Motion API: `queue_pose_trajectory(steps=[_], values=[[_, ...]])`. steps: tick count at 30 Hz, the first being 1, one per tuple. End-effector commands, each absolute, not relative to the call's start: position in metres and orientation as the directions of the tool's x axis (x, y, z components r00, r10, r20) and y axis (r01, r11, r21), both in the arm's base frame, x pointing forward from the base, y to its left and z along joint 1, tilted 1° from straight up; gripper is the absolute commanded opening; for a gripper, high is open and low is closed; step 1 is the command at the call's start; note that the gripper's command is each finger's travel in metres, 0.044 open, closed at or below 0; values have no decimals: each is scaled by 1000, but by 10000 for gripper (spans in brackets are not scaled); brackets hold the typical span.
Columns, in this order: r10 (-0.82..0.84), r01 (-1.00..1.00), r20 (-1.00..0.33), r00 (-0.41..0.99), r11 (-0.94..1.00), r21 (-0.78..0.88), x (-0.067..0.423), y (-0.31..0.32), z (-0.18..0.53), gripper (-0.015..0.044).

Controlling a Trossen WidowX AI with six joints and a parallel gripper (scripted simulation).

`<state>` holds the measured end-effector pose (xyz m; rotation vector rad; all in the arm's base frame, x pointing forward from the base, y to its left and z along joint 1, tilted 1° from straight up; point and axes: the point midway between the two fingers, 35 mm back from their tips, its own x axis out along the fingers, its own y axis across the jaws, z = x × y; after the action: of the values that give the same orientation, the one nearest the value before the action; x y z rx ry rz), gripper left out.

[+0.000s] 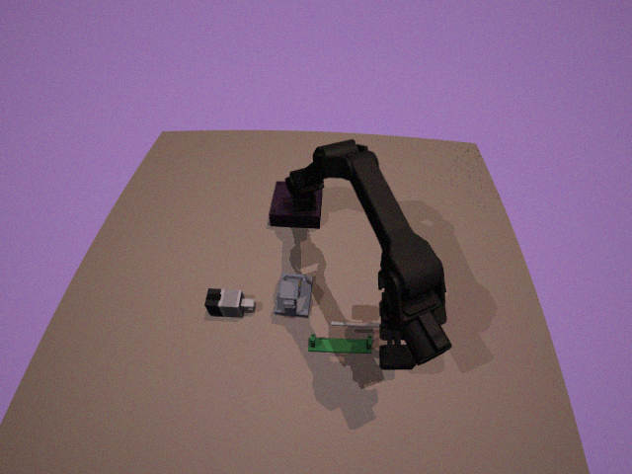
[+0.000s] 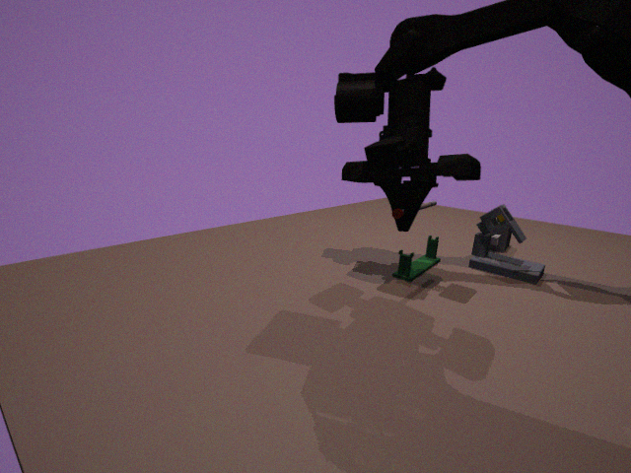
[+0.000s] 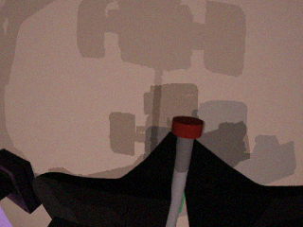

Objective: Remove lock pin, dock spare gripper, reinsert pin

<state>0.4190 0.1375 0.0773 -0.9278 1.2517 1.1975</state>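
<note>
My gripper (image 2: pixel 403 225) (image 3: pixel 177 138) is shut on the lock pin, near its red head. The pin (image 1: pixel 353 324) (image 2: pixel 429 205) (image 3: pixel 178 191) has a pale shaft held roughly level in the air, out of the socket. The grey mount (image 1: pixel 308 300) (image 2: pixel 509 267) stands beyond the pin's free end, with its tilted socket block (image 1: pixel 289 288) (image 2: pixel 502 222). The black, white and grey spare gripper (image 1: pixel 230 302) lies left of the mount in the top view, its spigot toward the mount and apart from it. In the top view my fingertips are hidden.
A green rack (image 1: pixel 339 346) (image 2: pixel 421 266) with two upright notched posts stands on the table below the held pin, nearer the top view's front than the mount. The arm's dark purple base (image 1: pixel 294 220) is at the back. The arm's shadows fall around the rack and mount.
</note>
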Motion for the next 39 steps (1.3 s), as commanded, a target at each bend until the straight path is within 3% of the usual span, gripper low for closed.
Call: queue_pose_trajectory(steps=[1, 39], values=[[147, -981, -987, -67, 170, 92, 423, 138, 81, 0], [144, -980, -986, -82, 168, 106, 424, 139, 22, 0]])
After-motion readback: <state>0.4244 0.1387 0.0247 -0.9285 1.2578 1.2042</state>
